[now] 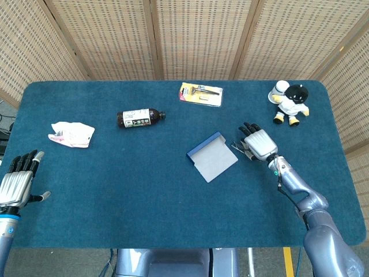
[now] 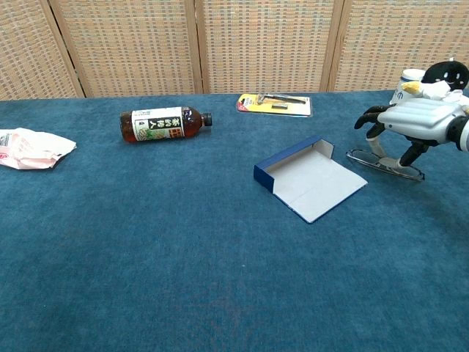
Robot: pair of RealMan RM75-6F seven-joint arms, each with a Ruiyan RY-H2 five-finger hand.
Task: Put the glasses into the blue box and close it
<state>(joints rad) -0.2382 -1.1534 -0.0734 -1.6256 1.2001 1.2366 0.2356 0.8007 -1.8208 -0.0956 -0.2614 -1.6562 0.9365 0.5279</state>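
The blue box (image 1: 211, 156) lies open in the middle of the table, its white inside facing up (image 2: 311, 182). Just right of it, the glasses (image 2: 385, 165) hang level under my right hand (image 2: 419, 122), whose fingertips (image 2: 377, 149) pinch the frame from above. From the head view the glasses (image 1: 238, 148) stick out at the left of that hand (image 1: 258, 144), beside the box's right edge. My left hand (image 1: 16, 182) hovers over the table's near left edge, fingers spread, holding nothing; only the head view shows it.
A brown bottle (image 2: 163, 123) lies on its side at the back left. A crumpled white bag (image 2: 29, 148) sits far left. A yellow razor pack (image 2: 275, 104) lies at the back centre, and a toy figure (image 1: 290, 101) stands at the back right.
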